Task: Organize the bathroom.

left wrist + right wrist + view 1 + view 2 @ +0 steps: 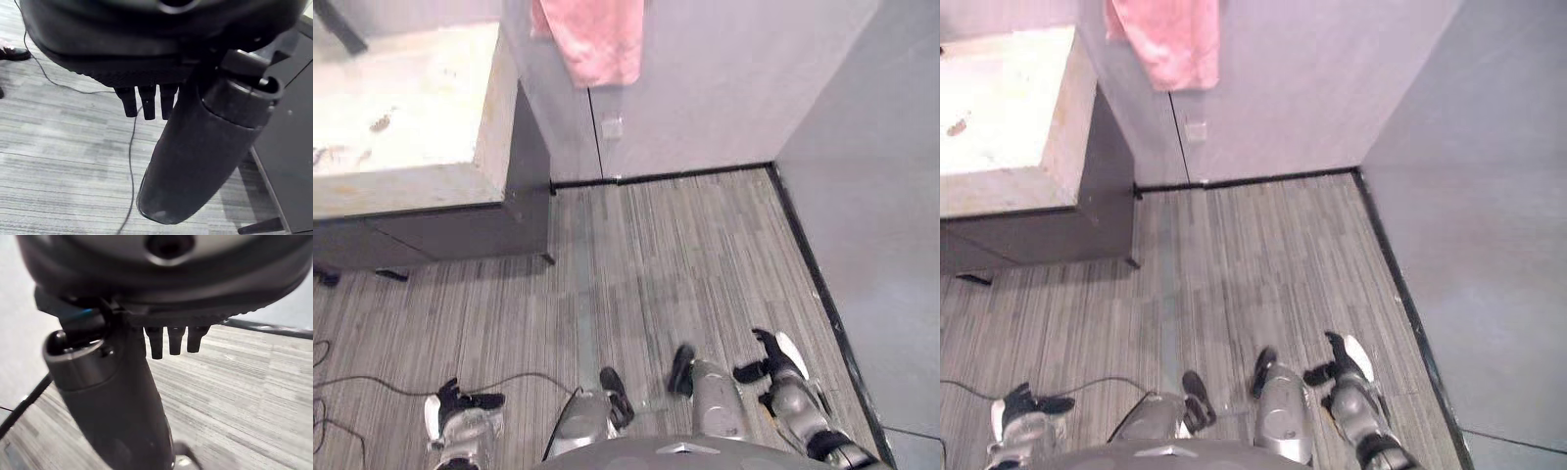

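Left eye view: pink towel (597, 39) hangs on far wall, right of counter (401, 117).
Soft, light; best pinched at its hem. Wrist views: left hand (146, 100) and right hand (173, 340) relaxed, holding nothing.

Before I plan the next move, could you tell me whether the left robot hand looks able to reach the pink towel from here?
Probably not: the left robot hand hangs low, open and empty, while the pink towel hangs high on the wall beyond the vanity counter.

A dark vanity cabinet (460, 230) with a pale stone countertop (401, 108) stands on the striped grey floor (675, 255).
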Tool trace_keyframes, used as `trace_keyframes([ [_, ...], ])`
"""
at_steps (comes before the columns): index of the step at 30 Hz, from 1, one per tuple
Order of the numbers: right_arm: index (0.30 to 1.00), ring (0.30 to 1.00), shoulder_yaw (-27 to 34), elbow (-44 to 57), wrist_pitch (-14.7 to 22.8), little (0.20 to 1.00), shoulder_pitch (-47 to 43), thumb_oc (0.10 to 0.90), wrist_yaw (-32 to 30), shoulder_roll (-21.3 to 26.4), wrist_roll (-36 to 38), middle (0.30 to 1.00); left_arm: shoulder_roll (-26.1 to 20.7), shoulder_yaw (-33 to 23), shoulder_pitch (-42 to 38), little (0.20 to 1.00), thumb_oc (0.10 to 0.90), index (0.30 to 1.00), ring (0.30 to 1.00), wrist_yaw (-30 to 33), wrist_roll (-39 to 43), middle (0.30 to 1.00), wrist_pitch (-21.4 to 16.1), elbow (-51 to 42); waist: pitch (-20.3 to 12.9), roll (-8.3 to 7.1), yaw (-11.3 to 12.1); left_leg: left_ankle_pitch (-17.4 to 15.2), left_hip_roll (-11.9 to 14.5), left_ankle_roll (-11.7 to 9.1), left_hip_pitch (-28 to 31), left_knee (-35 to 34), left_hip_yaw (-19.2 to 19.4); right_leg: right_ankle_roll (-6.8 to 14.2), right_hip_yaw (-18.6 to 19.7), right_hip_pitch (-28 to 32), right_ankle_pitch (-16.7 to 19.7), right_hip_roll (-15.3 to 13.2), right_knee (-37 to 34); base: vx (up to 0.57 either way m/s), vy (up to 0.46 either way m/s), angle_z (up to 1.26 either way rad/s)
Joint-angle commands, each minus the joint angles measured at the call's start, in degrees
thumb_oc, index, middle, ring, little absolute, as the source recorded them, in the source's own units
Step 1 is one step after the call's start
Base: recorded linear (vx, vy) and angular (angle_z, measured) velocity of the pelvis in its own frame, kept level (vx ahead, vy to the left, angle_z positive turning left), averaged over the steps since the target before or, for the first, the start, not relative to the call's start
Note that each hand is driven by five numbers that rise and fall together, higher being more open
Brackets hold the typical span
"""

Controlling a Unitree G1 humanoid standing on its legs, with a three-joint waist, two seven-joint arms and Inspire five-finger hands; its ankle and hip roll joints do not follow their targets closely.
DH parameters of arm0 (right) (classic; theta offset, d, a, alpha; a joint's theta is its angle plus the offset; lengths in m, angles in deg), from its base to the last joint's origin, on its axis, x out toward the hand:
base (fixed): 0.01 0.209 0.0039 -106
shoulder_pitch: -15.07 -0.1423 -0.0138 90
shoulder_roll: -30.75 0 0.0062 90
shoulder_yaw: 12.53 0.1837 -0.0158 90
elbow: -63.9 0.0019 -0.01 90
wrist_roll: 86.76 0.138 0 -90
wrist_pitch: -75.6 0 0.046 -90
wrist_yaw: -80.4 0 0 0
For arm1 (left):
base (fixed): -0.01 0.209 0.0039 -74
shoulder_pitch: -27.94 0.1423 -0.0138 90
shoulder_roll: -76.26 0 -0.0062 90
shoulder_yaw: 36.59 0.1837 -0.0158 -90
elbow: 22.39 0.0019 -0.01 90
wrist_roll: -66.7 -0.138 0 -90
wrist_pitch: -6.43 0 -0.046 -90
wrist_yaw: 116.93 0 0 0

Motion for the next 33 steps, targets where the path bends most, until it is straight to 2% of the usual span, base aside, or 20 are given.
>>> trace_keyframes([
  [1, 0.9, 0.9, 0.1, -2.6, 1.7, 0.9, -4.3, 0.8, -3.3, 4.8, -0.9, 0.9, -3.0, 0.3, -3.5, 0.9, 0.8, 0.9, 0.9, 1.8, 1.0, 0.9, -2.5, -3.1, 0.9, -0.93, 0.6, -6.7, -0.3, -0.3, 0.9, 8.0, -5.9, 0.4, 2.5, 4.6, -0.6, 0.0, -12.2, 0.06, -0.015, 0.23],
  [2, 0.9, 0.9, 0.3, -2.8, 1.8, 0.9, -4.0, 0.8, -3.5, 4.8, -1.0, 0.9, -2.7, 0.3, -3.5, 0.9, 0.8, 0.9, 0.9, 1.6, 1.7, 0.9, -2.5, -3.4, 0.8, -0.86, 0.4, -6.5, -0.4, -0.5, 1.0, 8.3, -6.1, 0.1, 2.5, 5.0, -0.7, 0.4, -12.7, 0.11, 0.026, 0.2],
  [3, 0.9, 0.9, 0.0, -2.7, 1.6, 0.9, -3.1, 0.8, -3.8, 5.2, -1.1, 0.9, -2.0, 0.2, -3.7, 0.9, 0.8, 0.9, 0.9, 0.5, 0.4, 0.9, -2.7, -3.1, 0.8, -1.01, 0.1, -4.3, -0.1, -2.0, -1.1, 13.6, -7.9, -1.1, 4.1, 6.3, -1.1, 1.4, -14.1, 0.08, 0.025, 0.13],
  [6, 0.9, 0.9, -0.2, -2.7, 1.5, 0.9, -3.0, 0.8, -3.5, 5.4, -1.5, 0.9, -1.7, 0.1, -3.8, 0.9, 0.8, 0.9, 0.9, 0.3, 0.7, 0.9, -2.8, -3.0, 0.8, -1.13, 0.1, -3.0, 0.2, -2.6, -2.3, 16.4, -9.0, -1.5, 4.8, 6.7, -1.2, 1.6, -14.3, 0.05, 0.061, -0.02],
  [7, 0.9, 0.9, -1.5, -2.2, 0.2, 0.9, -3.5, 0.8, -2.7, 6.0, -1.9, 0.9, -1.3, 0.3, -3.7, 0.9, 0.8, 0.9, 0.9, -0.2, 2.0, 0.9, -2.4, -3.5, 0.7, -1.58, 0.0, -0.9, 3.2, -2.2, -3.7, 18.1, -10.3, -2.6, 7.1, 6.4, -1.9, 1.0, -12.7, 0.04, 0.195, -0.46],
  [11, 0.9, 0.9, -1.4, -3.4, 1.4, 0.9, -3.6, 0.8, -3.5, 5.7, -1.0, 0.9, -1.1, 0.7, -3.7, 0.9, 0.8, 0.9, 0.9, -0.4, 1.4, 0.9, -1.7, -3.1, -0.1, -0.91, -0.4, 3.6, 8.5, -3.2, -0.1, 9.4, -12.5, -2.7, 8.6, 6.0, -3.1, 1.0, -11.0, 0.06, 0.221, -0.39],
  [13, 0.9, 0.9, -1.1, -5.1, 4.4, 0.9, -4.1, 0.8, -3.7, 5.8, 1.8, 0.9, -1.0, 1.4, -3.9, 0.9, 0.8, 0.9, 0.9, -1.0, 0.9, 0.9, -2.5, -2.0, -0.4, 0.18, -0.1, 10.5, 13.5, -5.3, 0.6, 4.9, -17.2, -2.6, 10.9, 5.8, -3.9, 0.1, -9.7, 0.09, 0.423, 0.07],
  [14, 0.9, 0.9, -1.1, -5.1, 4.8, 0.9, -4.5, 0.8, -3.5, 5.8, 1.7, 0.9, -1.1, 1.8, -3.9, 0.9, 0.8, 0.9, 0.9, -1.2, 0.9, 0.9, -2.7, -2.0, -0.2, 0.24, 0.0, 11.1, 14.0, -5.5, 0.8, 5.0, -18.3, -2.5, 11.4, 5.7, -4.0, -0.5, -9.1, 0.08, 0.527, 0.03],
  [15, 0.9, 0.9, -1.2, -4.9, 5.6, 0.9, -5.0, 0.8, -2.5, 5.9, 2.6, 0.9, -1.1, 2.0, -3.9, 0.9, 0.8, 0.9, 0.9, -1.5, 0.5, 0.9, -2.9, -2.2, -0.1, 0.29, 0.3, 10.2, 13.7, -5.3, 0.3, 6.4, -20.5, -1.7, 13.0, 4.9, -3.8, -2.3, -8.0, 0.04, 0.438, 0.01],
  [17, 0.9, 0.9, -1.2, -4.5, 4.9, 0.9, -5.9, 0.8, -0.5, 5.8, 4.8, 0.9, -1.1, 1.8, -3.9, 0.9, 0.8, 0.9, 0.9, -1.8, -0.4, 0.9, -2.7, -2.6, 0.2, 0.63, 0.4, 7.7, 12.4, -5.1, 1.1, 6.7, -20.5, -0.5, 14.0, 3.6, -3.0, -4.3, -6.7, 0.02, 0.362, -0.15],
  [20, 0.9, 0.9, 0.8, -1.6, 4.6, 0.9, -5.4, 0.8, 5.5, 5.7, 11.0, 0.9, -1.7, 2.0, -4.8, 0.9, 0.8, 0.9, 0.9, -3.0, -1.9, 0.9, -1.2, -4.2, 1.3, 0.88, -0.3, 0.4, 10.2, -3.9, 1.2, 8.5, -14.3, 2.6, 12.9, 2.9, -0.2, -9.8, -5.9, 0.0, 0.451, -0.1],
  [22, 0.9, 0.9, 2.6, 1.3, 2.2, 0.9, -4.5, 0.8, 7.6, 5.8, 14.6, 0.9, -2.5, 2.6, -5.0, 0.9, 0.8, 0.9, 0.9, -3.3, -1.9, 0.9, -0.6, -5.4, 1.6, 0.38, -0.5, -4.0, 7.9, -3.0, 0.2, 10.7, -13.5, 4.0, 13.5, 3.3, 2.5, -12.8, -7.1, 0.04, 0.436, 0.37],
  [25, 0.9, 0.9, 4.4, 1.3, 2.0, 0.9, -3.3, 0.8, 9.4, 5.0, 15.5, 0.9, -3.1, 2.7, -4.9, 0.9, 0.8, 0.9, 0.9, -3.6, -2.9, 0.9, 0.3, -6.0, 1.6, -0.51, 0.2, -7.5, 4.7, -1.5, -0.6, 12.7, -13.6, 4.9, 12.8, 4.1, 9.0, -17.5, -10.2, 0.07, 0.322, 0.12],
  [26, 0.9, 0.9, 4.9, 1.3, 2.6, 0.9, -3.0, 0.8, 10.9, 4.5, 14.8, 0.9, -3.4, 2.2, -4.1, 0.9, 0.8, 0.9, 0.9, -4.4, -4.1, 0.9, 0.9, -6.0, 1.7, -1.07, 1.1, -8.8, 3.4, -1.0, -0.2, 13.3, -12.5, 5.6, 10.9, 4.0, 13.9, -20.3, -11.3, 0.05, 0.179, -0.09],
  [27, 0.9, 0.9, 4.9, 1.3, 2.6, 0.9, -3.0, 0.8, 10.9, 4.5, 14.8, 0.9, -3.4, 2.2, -4.1, 0.9, 0.8, 0.9, 0.9, -4.4, -4.1, 0.9, 0.9, -6.0, 1.7, -1.1, 1.2, -8.8, 3.4, -1.0, -0.1, 13.3, -12.5, 5.6, 10.9, 4.1, 13.9, -20.3, -11.4, 0.08, 0.342, -0.43],
  [28, 0.9, 0.9, 4.7, 1.6, 3.0, 0.9, -3.2, 0.8, 12.8, 4.0, 12.5, 0.9, -3.6, 1.3, -2.1, 0.9, 0.8, 0.9, 0.9, -4.2, -7.1, 0.9, 1.3, -6.5, 2.1, -0.51, 2.7, -10.1, 3.9, -0.3, 2.1, 12.6, -8.3, 5.9, 5.9, 3.8, 11.5, -20.1, -5.5, 0.04, 0.243, -0.76],
  [29, 0.9, 0.9, 4.3, 1.9, 3.1, 0.9, -3.2, 0.8, 13.4, 4.0, 12.3, 0.9, -3.6, 0.9, -1.5, 0.9, 0.8, 0.9, 0.9, -4.1, -7.2, 0.9, 1.4, -6.6, 1.9, -0.31, 2.6, -9.8, 4.0, 0.1, 2.3, 12.3, -7.4, 5.5, 5.6, 3.4, 9.6, -18.6, -3.2, 0.02, 0.306, -1.03],
  [31, 0.9, 0.9, 3.2, 2.5, 2.6, 0.9, -3.0, 0.8, 14.2, 4.5, 12.4, 0.9, -4.1, 0.6, -0.6, 0.9, 0.8, 0.9, 0.9, -4.2, -7.4, 0.9, 1.6, -7.0, 1.1, 0.12, 0.9, -8.8, 3.2, 0.6, 2.9, 10.7, -7.4, 4.6, 9.3, -0.3, 2.2, -8.0, 5.6, -0.02, 0.092, -0.77],
  [32, 0.9, 0.9, 3.0, 2.3, 2.8, 0.9, -3.0, 0.8, 14.5, 4.6, 12.5, 0.9, -4.2, 0.6, -0.7, 0.9, 0.8, 0.9, 0.9, -4.1, -7.2, 0.9, 1.6, -7.1, 0.8, -0.16, 0.8, -7.7, 2.8, 0.9, 2.5, 10.2, -7.3, 3.8, 9.1, -1.2, 3.2, -6.6, 4.7, 0.05, -0.022, -0.38],
  [33, 0.9, 0.9, 2.6, 0.5, 4.4, 0.9, -2.9, 0.8, 15.0, 4.9, 12.5, 0.9, -4.3, 1.3, -1.3, 0.9, 0.8, 0.9, 0.9, -3.7, -5.9, 0.9, 1.5, -7.4, 0.5, -0.68, 0.7, -7.8, 1.3, 0.4, 2.7, 9.3, -9.3, 1.9, 5.6, 2.7, -0.4, -4.0, -1.3, 0.03, -0.036, -0.19],
])
